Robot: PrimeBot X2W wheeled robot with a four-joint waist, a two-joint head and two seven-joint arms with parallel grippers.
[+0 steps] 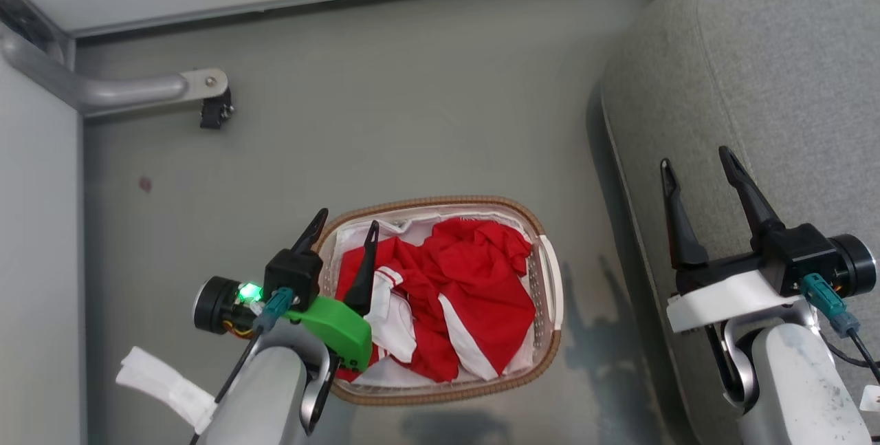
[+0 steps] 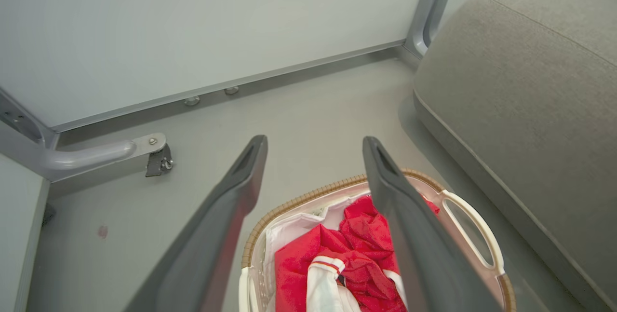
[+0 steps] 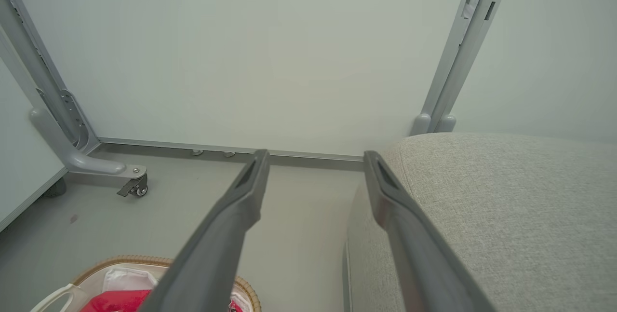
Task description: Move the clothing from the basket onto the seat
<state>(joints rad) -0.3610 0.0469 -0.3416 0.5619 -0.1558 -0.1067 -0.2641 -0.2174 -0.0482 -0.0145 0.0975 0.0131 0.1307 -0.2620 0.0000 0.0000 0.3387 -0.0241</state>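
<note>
I see a grey floor (image 1: 412, 108) with a small reddish spot (image 1: 145, 184), pale wall panels (image 3: 265, 51), and a grey metal leg (image 1: 130, 91) on a caster (image 1: 215, 113).

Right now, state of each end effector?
left end effector: open, empty, above the basket.
right end effector: open, empty, by the sofa cushion.

Grey floor (image 1: 412, 122) carries basket (image 1: 440, 201), seat (image 1: 756, 87) near, castered frame leg (image 1: 137, 91) well apart.

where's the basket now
In the head view the basket sits on the floor at lower centre, left of the seat, holding the clothing, the left gripper above its left rim.
</note>
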